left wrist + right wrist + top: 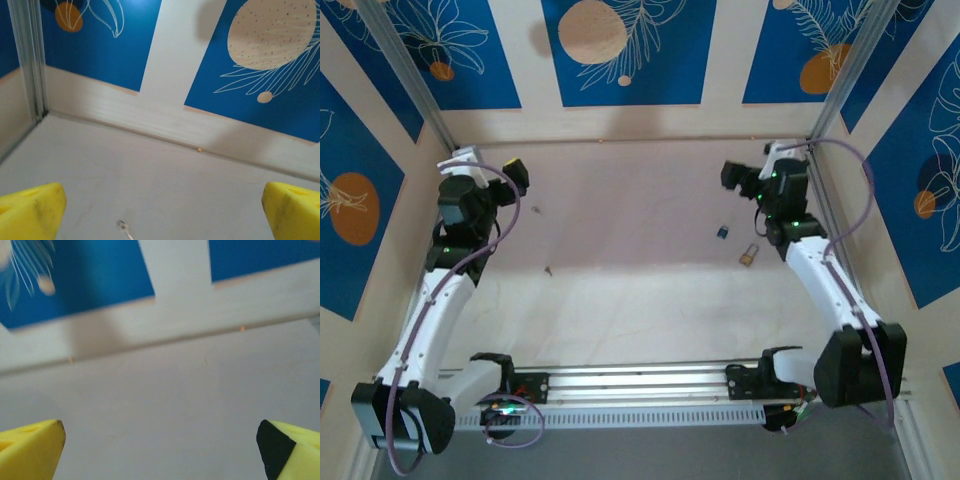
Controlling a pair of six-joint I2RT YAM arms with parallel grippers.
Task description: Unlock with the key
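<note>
Key (722, 232) lies far from both padlocks (748, 255), on the table's left half, apart from both spread, empty pincers; the left gripper, nearer the key than the right gripper, should pinch its head squarely.

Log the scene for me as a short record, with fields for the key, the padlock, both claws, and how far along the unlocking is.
key: lying flat on the table, left half, small
padlock: one blue and one brass on the table, right half, far from the key
left claw: open, empty, above the far left of the table
right claw: open, empty, above the far right of the table, beyond the padlocks
progress: key not yet picked up, padlock untouched
</note>
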